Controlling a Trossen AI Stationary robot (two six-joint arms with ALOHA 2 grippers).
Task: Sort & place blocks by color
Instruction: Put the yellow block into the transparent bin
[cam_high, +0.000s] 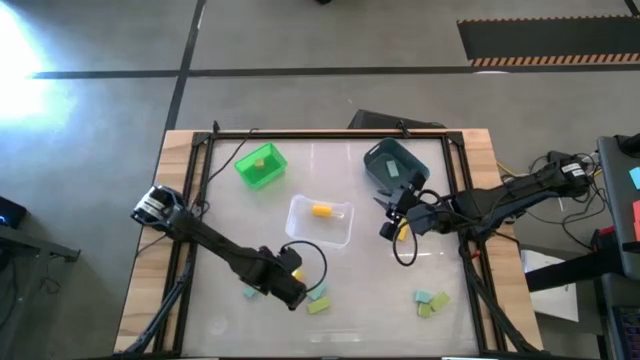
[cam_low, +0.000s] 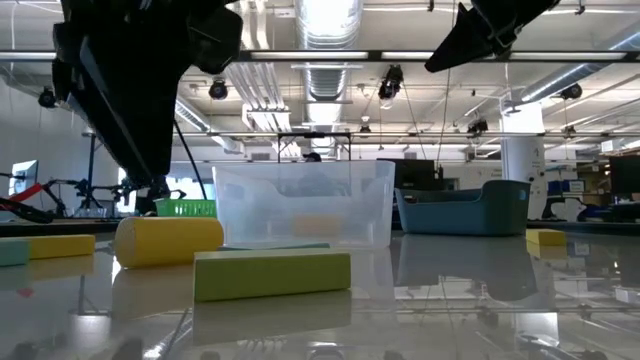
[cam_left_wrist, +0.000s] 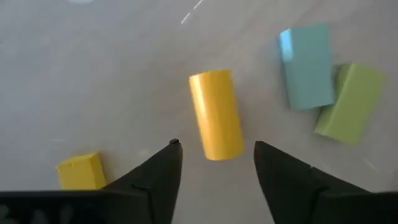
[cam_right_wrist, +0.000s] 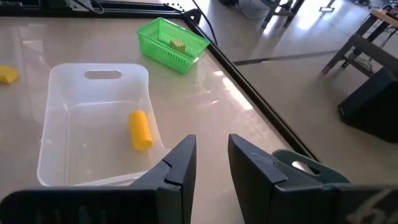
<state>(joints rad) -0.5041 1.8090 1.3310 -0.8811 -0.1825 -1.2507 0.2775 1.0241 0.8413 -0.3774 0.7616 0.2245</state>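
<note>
From above, the left claw (cam_high: 292, 275) is low in the middle of the frame, right by a little bunch of blocks (cam_high: 318, 300) on the table (cam_high: 230, 215). More blocks sit at the lower right. The clear bin (cam_high: 330, 235) in the middle holds one yellow piece, and the green bin (cam_high: 261, 166) at the upper left holds a green one. The right claw (cam_high: 392, 218) waits by the dark bin (cam_high: 385, 165), right of the middle.

From table height, a round yellow block (cam_low: 168, 240) lies at the left, with a green block (cam_low: 272, 272) in front of it.

In the left wrist view, the claw's two fingers stand apart around the near end of the round yellow block (cam_left_wrist: 215, 123). It looks like it could roll away if one finger bumps it first — then the claw would close on nothing.

In the right wrist view, that claw (cam_right_wrist: 211, 163) is open a little and holds nothing.

I can't see any words or labels anywhere.
</note>
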